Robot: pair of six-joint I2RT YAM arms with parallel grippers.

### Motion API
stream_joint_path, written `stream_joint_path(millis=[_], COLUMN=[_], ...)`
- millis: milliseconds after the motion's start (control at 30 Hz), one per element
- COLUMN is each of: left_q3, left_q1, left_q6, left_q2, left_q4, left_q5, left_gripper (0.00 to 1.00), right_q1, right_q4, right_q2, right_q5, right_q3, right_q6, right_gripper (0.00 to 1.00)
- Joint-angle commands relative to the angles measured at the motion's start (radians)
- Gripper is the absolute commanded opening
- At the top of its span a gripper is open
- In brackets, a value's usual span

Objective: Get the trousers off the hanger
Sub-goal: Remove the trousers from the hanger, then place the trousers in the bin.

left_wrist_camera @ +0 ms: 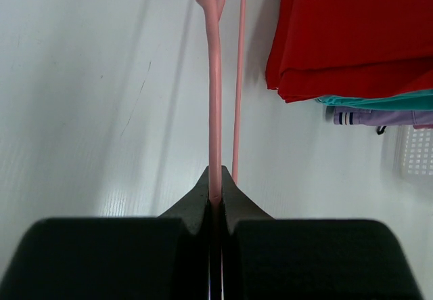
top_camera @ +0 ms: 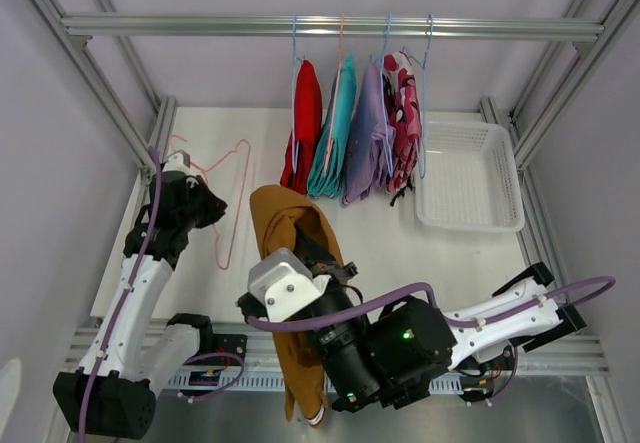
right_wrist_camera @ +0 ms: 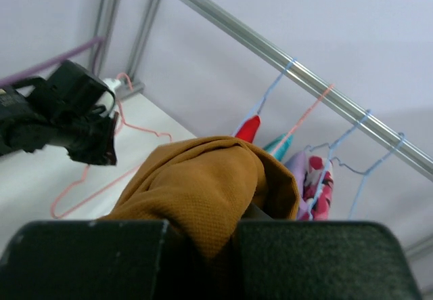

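Note:
My left gripper (top_camera: 208,206) is shut on a bare pink hanger (top_camera: 232,203) held over the table's left side; its wire runs up from the jaws in the left wrist view (left_wrist_camera: 215,110). My right gripper (right_wrist_camera: 233,229) is shut on the mustard-brown trousers (top_camera: 290,263), which drape over it and hang past the near edge (right_wrist_camera: 196,191). Red trousers (top_camera: 305,123), teal trousers (top_camera: 335,133), lilac trousers (top_camera: 365,143) and pink camouflage trousers (top_camera: 404,123) hang on hangers from the rail (top_camera: 200,26) at the back.
A white mesh basket (top_camera: 468,175) stands at the back right of the table. A blue hanger (top_camera: 424,93) holds the camouflage pair. Metal frame posts run along both sides.

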Motion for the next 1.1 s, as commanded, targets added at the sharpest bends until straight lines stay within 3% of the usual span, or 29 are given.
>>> stream_joint_path(millis=[0, 200, 300, 433, 600, 800, 1067], left_q3=[0.020, 0.016, 0.015, 0.013, 0.012, 0.010, 0.000], left_q1=[0.003, 0.003, 0.003, 0.003, 0.003, 0.004, 0.003], left_q6=[0.022, 0.022, 0.022, 0.027, 0.027, 0.026, 0.027], left_q2=[-0.023, -0.039, -0.040, -0.042, -0.042, -0.036, -0.043], left_q4=[0.033, 0.044, 0.047, 0.050, 0.056, 0.067, 0.093], left_q5=[0.006, 0.015, 0.023, 0.025, 0.031, 0.061, 0.132], left_gripper=[0.01, 0.01, 0.00, 0.01, 0.01, 0.01, 0.01], right_q1=[0.022, 0.016, -0.062, -0.173, -0.277, -0.535, -0.961], right_q4=[0.241, 0.291, 0.272, 0.150, 0.130, 0.045, -0.076], right_q2=[-0.119, -0.260, -0.296, -0.300, -0.248, -0.172, -0.337], right_q5=[0.023, 0.116, 0.121, 0.086, 0.023, -0.055, -0.058], right_q3=[-0.045, -0.194, -0.186, -0.081, 0.166, 0.402, 0.259], right_q6=[-0.150, -0.179, -0.172, -0.132, -0.192, -0.225, 0.001], right_gripper=[0.00, 0.00, 0.00, 0.00, 0.00, 0.00, 0.00])
